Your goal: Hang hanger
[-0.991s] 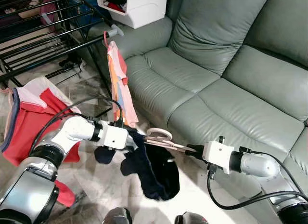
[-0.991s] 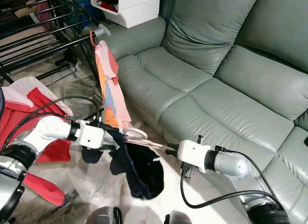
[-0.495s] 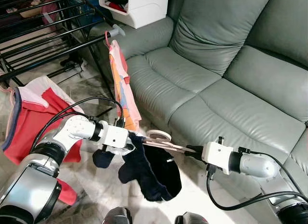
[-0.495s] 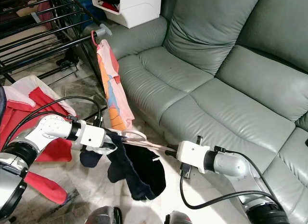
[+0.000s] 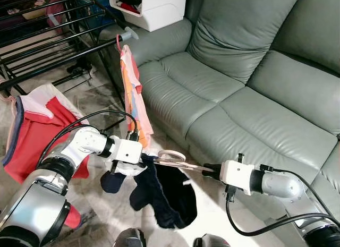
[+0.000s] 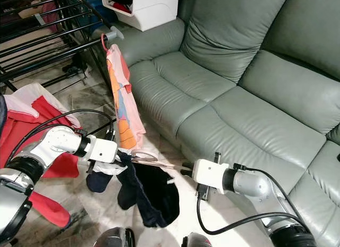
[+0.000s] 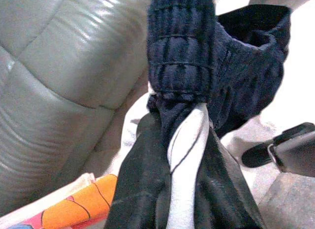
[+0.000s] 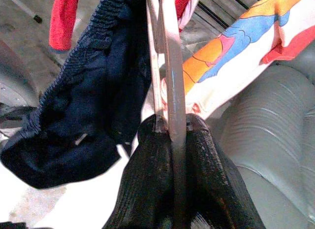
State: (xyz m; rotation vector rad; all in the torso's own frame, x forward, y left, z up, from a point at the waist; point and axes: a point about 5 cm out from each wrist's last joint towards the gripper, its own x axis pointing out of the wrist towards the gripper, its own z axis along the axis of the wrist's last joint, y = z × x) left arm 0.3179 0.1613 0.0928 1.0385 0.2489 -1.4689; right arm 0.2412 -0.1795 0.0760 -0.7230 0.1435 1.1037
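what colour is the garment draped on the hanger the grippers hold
Dark navy blue garment, with ribbed cuffs; clearest in the left wrist view.

Even indoor light, head views sharp; wrist views soft, with blown-out white floor (image 7: 300, 81) patches.

floor (image 5: 101, 93): pale marbled tile, sunlit patch near the robot. directly on it: grey-green leather sofa (image 5: 255, 98); black metal drying rack (image 5: 42, 45), its legs standing on the tile; red-and-white garment (image 5: 32, 125) draped low beside the rack, whether touching the tile cannot be told; white cabinet (image 5: 149, 8) behind the sofa arm.
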